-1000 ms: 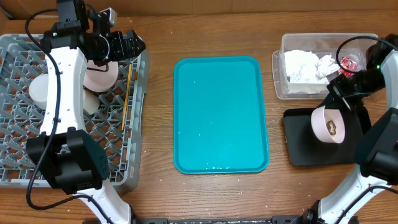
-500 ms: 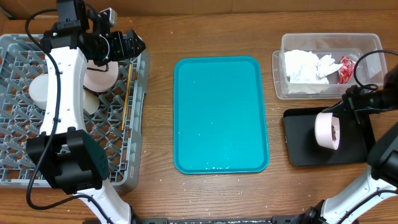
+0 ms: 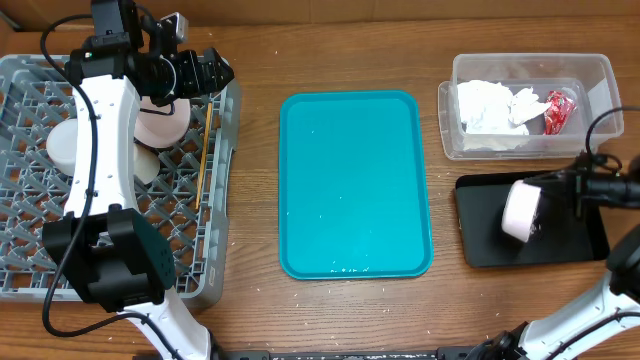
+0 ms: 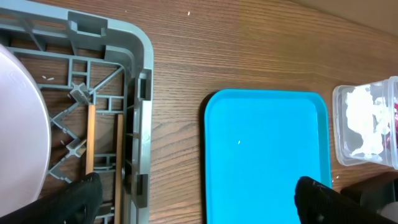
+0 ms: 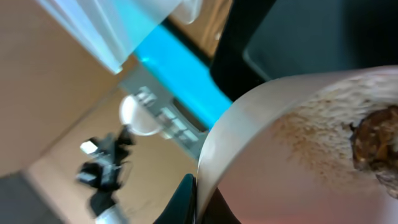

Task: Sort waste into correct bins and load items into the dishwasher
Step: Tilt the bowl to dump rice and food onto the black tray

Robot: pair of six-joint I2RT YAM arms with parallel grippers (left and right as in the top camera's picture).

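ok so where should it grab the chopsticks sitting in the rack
Probably mid-length, from straight above, with the fingers closing across both sticks at once. The chopsticks lie flat and side by side, close along the right wall of the grey rack, so that wall would likely block a sideways approach.

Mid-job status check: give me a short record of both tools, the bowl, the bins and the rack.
left tool: open, holding nothing, above the far right corner of the dish rack
right tool: shut on the rim of the white bowl
white bowl: tipped on its side above the black tray, brown food scraps inside
clear tub: holds white napkins and red wrapper
dish rack: holds white dishes and chopsticks
teal tray: between rack and bins
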